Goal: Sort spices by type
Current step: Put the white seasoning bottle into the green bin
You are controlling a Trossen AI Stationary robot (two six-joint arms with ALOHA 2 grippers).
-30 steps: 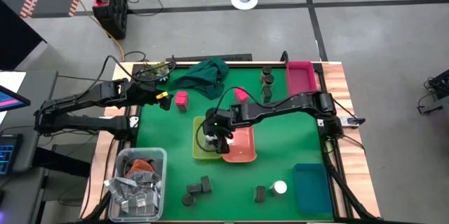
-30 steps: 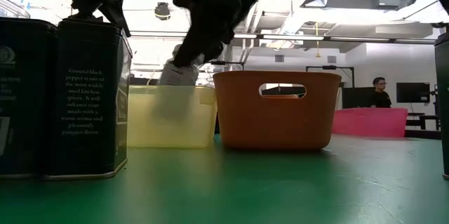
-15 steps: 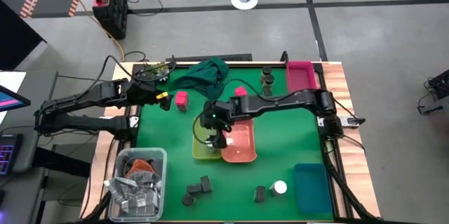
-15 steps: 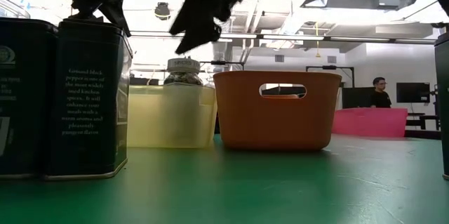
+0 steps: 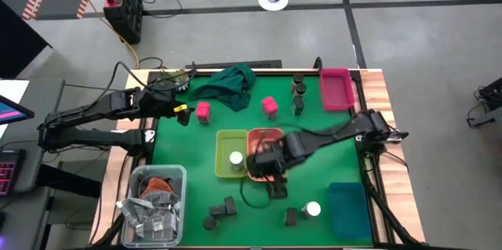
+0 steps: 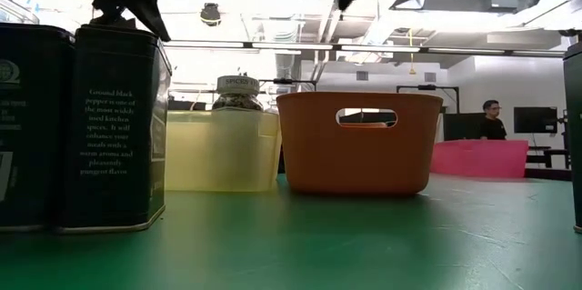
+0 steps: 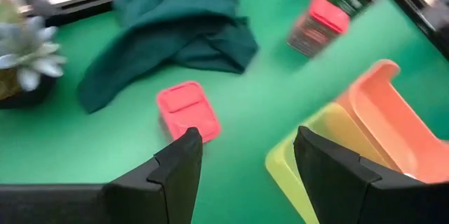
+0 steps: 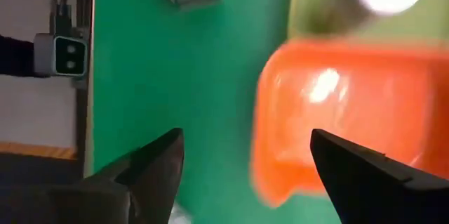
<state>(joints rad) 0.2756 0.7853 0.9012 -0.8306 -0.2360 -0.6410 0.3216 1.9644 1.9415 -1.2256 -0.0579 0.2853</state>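
Hovering over the orange bin, fingers spread wide, gripping nothing.

From above: right hand [image 5: 265, 162] hanging at orange bin [image 5: 266, 135], white-topped jar [image 5: 235, 157] standing in yellow bin [image 5: 222, 139]; left hand [image 5: 182, 110] waiting by pink pack [image 5: 203, 110]. Level across the worktop [image 6: 364, 245]: jar poking above yellow bin. Left wrist: fingers parted, empty. Right wrist: fingers [image 8: 151, 171] wide.

A crumpled dark green cloth [image 5: 232, 82] lies near the far edge of the green table mat [image 5: 337, 144]. At mid-table a yellow-green plastic bin [image 5: 222, 144] stands touching an orange plastic bin [image 5: 263, 136]. A pink tray [image 5: 337, 89] sits at the far right corner, a blue tray [image 5: 347, 209] at the near right. A clear plastic tub [image 5: 154, 176] of silvery grey packets [image 5: 150, 213] occupies the near left corner. Beyond the table, a person [image 6: 491, 117] sits by a dark monitor [image 6: 534, 120].
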